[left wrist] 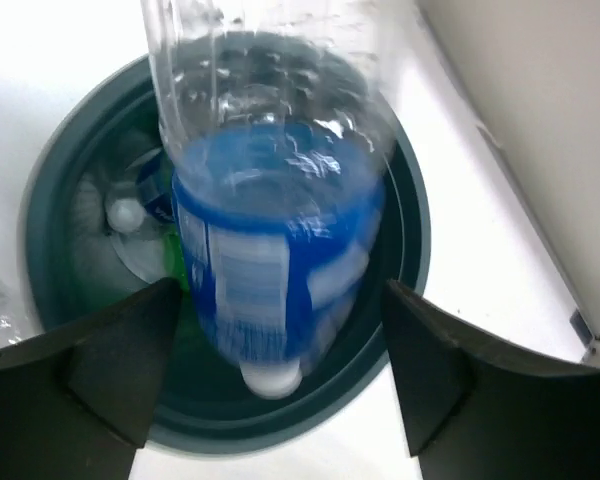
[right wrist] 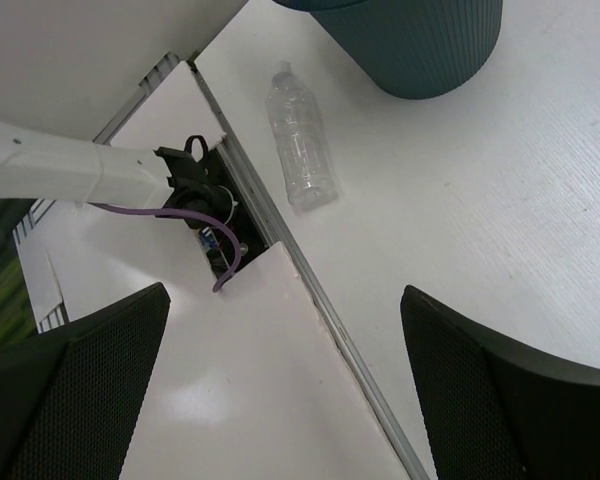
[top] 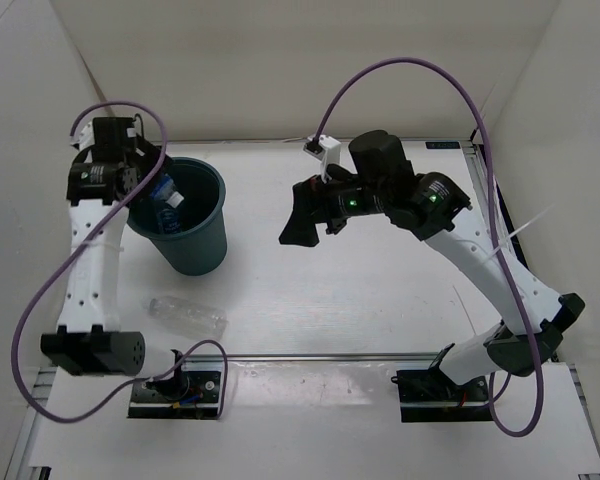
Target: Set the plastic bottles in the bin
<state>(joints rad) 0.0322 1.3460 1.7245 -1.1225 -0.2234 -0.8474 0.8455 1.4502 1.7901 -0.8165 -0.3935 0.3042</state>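
The dark teal bin (top: 198, 250) stands at the left. My left gripper (top: 132, 187) hangs over its mouth with jaws spread wide. A clear bottle with a blue label (left wrist: 280, 260) is between the fingers (left wrist: 110, 370), cap down and blurred, over the bin's opening (left wrist: 412, 230); it also shows in the top view (top: 166, 194). Inside the bin lie another blue-labelled bottle (left wrist: 140, 200) and something green (left wrist: 175, 265). A clear bottle (top: 187, 313) lies on the table in front of the bin, also in the right wrist view (right wrist: 302, 140). My right gripper (top: 302, 225) is open and empty, in mid-air over the table's middle.
The left arm's base and purple cable (right wrist: 195, 200) sit at the near edge beside a metal rail (right wrist: 310, 290). White walls enclose the table on three sides. The bin's ribbed wall (right wrist: 420, 45) shows at the top of the right wrist view.
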